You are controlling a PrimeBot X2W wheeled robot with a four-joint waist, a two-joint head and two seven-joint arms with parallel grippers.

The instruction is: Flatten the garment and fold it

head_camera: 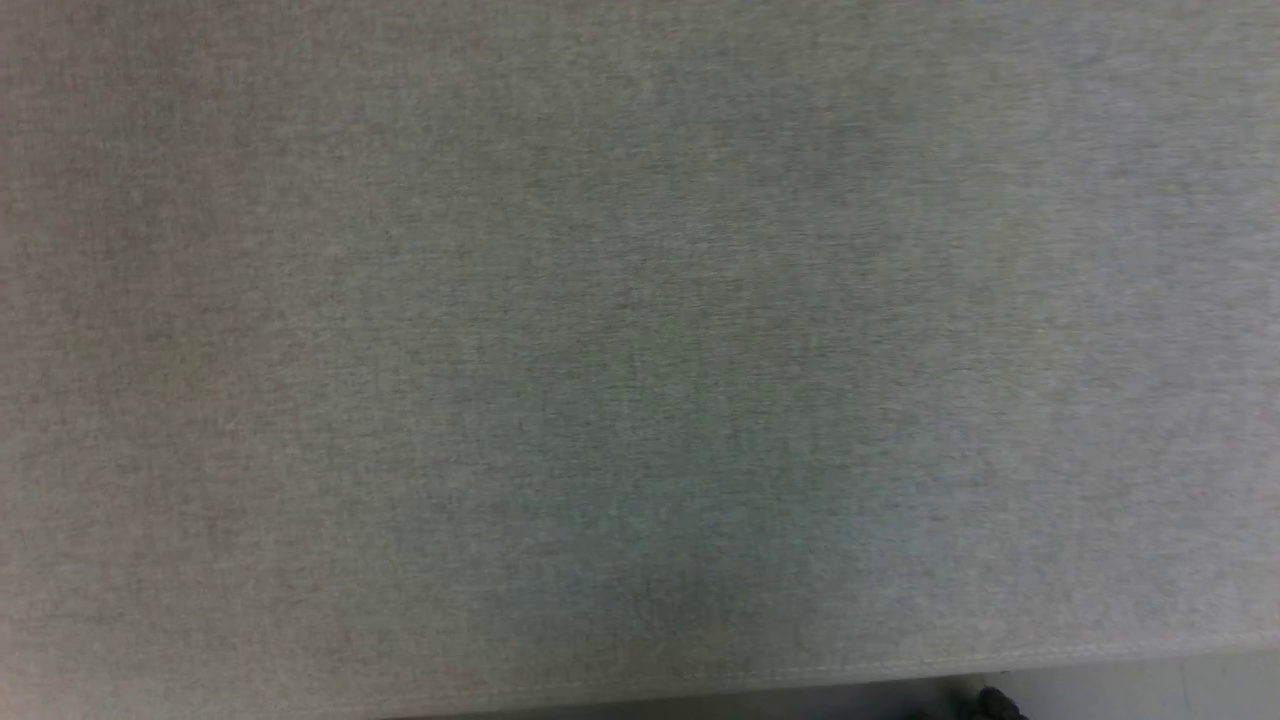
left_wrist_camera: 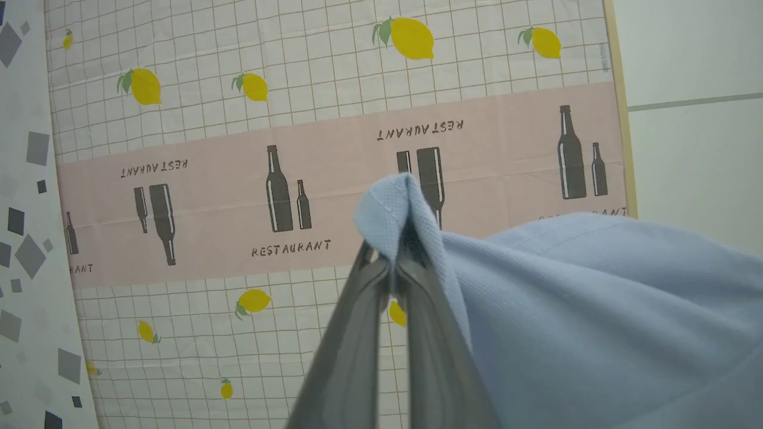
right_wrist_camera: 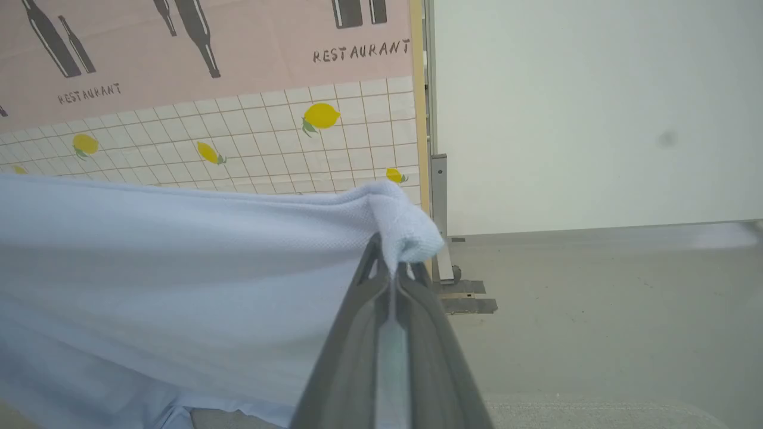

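Note:
The light blue garment (left_wrist_camera: pixel 584 310) hangs stretched between both grippers. In the left wrist view, my left gripper (left_wrist_camera: pixel 394 262) is shut on a bunched edge of the garment, and the cloth spreads away to the right. In the right wrist view, my right gripper (right_wrist_camera: pixel 393 268) is shut on another bunched corner of the garment (right_wrist_camera: pixel 179 262), whose cloth runs off to the left and droops toward the bottom edge. Collar, button and lettering are hidden.
The head view looks down on a grey fabric work surface (head_camera: pixel 640 350), its front edge (head_camera: pixel 1000 665) low in the picture. A printed screen with lemons and bottles (left_wrist_camera: pixel 298 149) stands beyond; its frame post (right_wrist_camera: pixel 438 196) meets the grey floor (right_wrist_camera: pixel 596 310) beside a white wall (right_wrist_camera: pixel 596 113).

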